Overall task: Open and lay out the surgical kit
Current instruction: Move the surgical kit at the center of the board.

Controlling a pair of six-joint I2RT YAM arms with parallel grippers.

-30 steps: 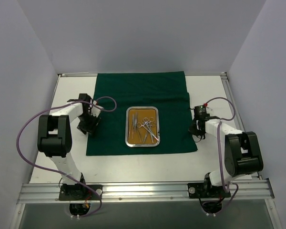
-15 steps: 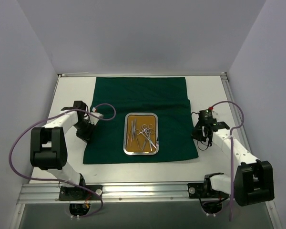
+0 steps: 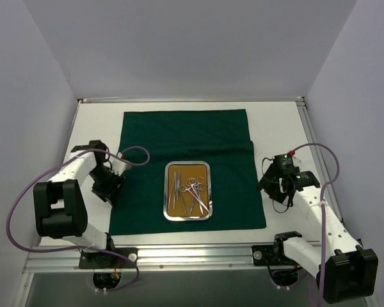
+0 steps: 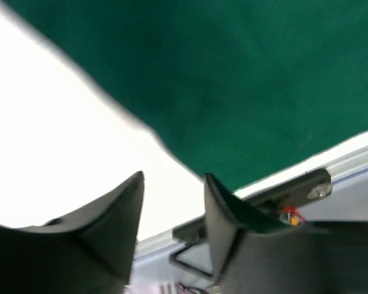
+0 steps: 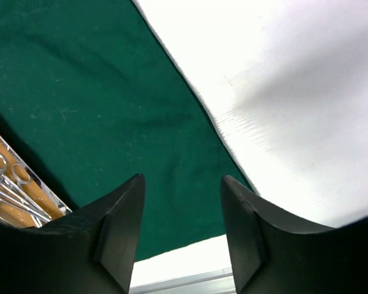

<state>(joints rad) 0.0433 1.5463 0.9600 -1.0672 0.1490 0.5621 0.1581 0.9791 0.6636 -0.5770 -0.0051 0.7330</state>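
At 2 side edges of the green cloth (image 3: 185,137), left pincer (image 4: 174,179) and right pincer (image 5: 182,179) stand spread, white table (image 3: 93,125) outside.

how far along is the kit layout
Done: the cloth lies spread flat, with the tray uncovered on its near middle. In hand: nothing; the left claw and right claw are open and empty at the cloth's side edges. Left: the clamps and tweezers lie piled in the tray, not yet laid out on the cloth.
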